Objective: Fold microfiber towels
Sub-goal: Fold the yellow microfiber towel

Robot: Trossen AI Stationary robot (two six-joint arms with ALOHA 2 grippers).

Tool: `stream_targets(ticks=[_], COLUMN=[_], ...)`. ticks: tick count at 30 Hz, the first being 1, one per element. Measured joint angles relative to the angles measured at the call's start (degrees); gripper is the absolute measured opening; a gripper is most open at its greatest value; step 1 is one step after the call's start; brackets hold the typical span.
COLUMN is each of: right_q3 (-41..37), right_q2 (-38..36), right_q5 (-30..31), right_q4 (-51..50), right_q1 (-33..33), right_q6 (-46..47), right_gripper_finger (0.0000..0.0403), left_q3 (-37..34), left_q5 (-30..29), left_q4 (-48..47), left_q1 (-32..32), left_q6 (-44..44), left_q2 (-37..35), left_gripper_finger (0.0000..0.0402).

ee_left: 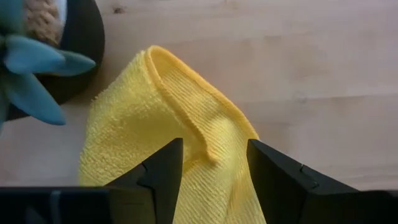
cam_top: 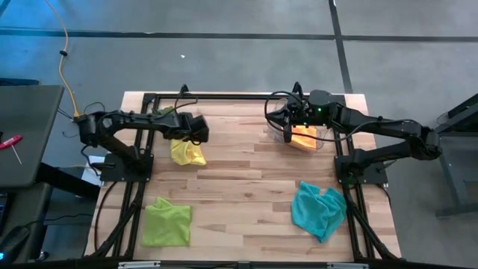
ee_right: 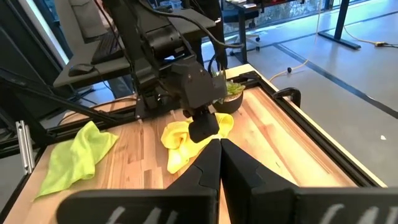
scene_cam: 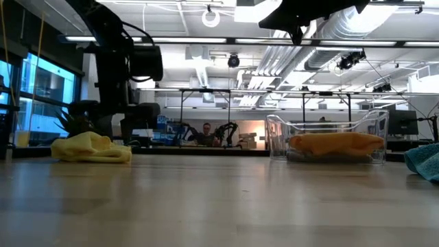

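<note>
the middle of the surface (cam_top: 246, 175) lies bare from back to front, an open lane between the two arms. on the left side the yellow towel (cam_top: 187, 152) is crumpled just in front of the left claw (cam_top: 200, 128), and a dark plant pot (ee_left: 78, 46) sits close beside that towel at the back left. the lime green towel (cam_top: 166, 221) takes up the front left corner. at the back right the clear plastic bin (cam_top: 300, 137) with the orange towel (scene_cam: 335, 143) in it stands under the right claw (cam_top: 287, 125). the teal towel (cam_top: 319, 209) covers the front right area. black frame rails (cam_top: 138, 194) run along both side edges.
</note>
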Motion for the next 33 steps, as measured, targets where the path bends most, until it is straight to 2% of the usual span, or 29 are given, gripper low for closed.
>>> stream_targets(ticks=[12, 23, 33], right_q3=[0.0, 0.0, 0.0], right_q2=[0.0, 0.0, 0.0], right_q5=[0.0, 0.0, 0.0], right_q4=[-1.3, -1.3, -1.3], right_q1=[0.0, 0.0, 0.0], right_q6=[0.0, 0.0, 0.0], right_gripper_finger=[0.0000, 0.0000, 0.0000], left_q3=[0.0, 0.0, 0.0], left_q5=[0.6, -2.0, -6.5], left_q4=[0.3, 0.0, 0.0], left_q1=[0.2, 0.2, 0.3], left_q6=[-0.8, -2.3, -5.6], left_q2=[3.6, 3.5, 3.5], left_gripper_finger=[0.0135, 0.0093, 0.0087])
